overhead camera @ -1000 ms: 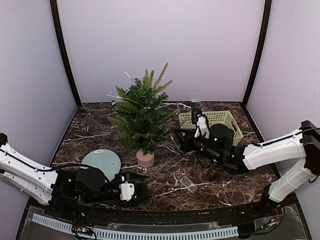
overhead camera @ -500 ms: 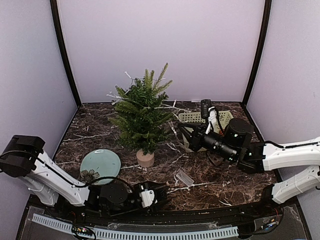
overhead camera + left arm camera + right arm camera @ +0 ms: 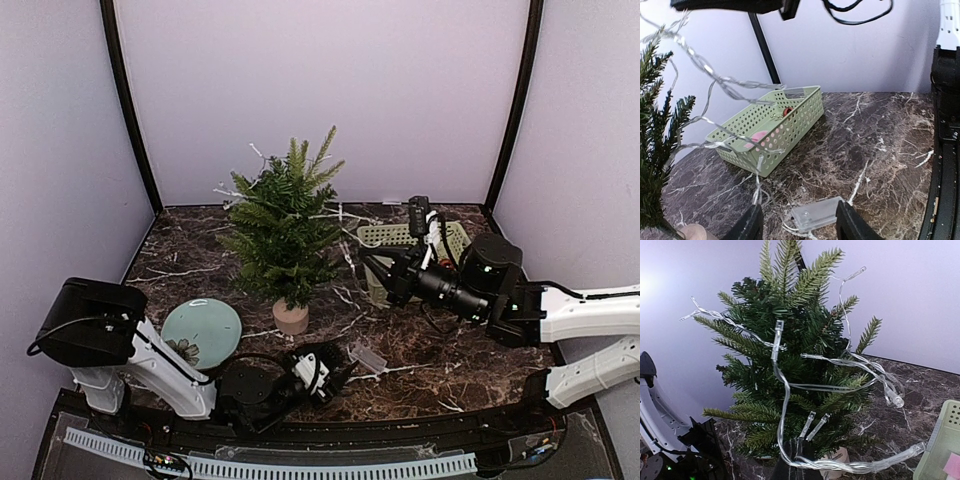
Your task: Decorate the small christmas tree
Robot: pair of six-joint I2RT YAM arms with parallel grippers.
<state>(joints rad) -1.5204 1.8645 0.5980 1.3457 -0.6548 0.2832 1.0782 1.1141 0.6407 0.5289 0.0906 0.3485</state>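
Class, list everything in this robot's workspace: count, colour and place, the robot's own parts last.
small christmas tree: one, dark green, in a beige pot, table centre-left.
light string: one, clear, draped over the tree.
basket: one, pale green, right of the tree.
plate: one, teal, left of the pot.
battery box: one, clear, near edge.
table: one, dark marble, under everything.
left gripper: one, black, half open short of the battery box.
right gripper: one, black, shut on the light string.

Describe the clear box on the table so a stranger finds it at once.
Start at the small christmas tree mid-table. Nearer the front edge, right of its pot, lies the clear box. Unlike the perforated green basket behind it, it is flat, see-through and wired.
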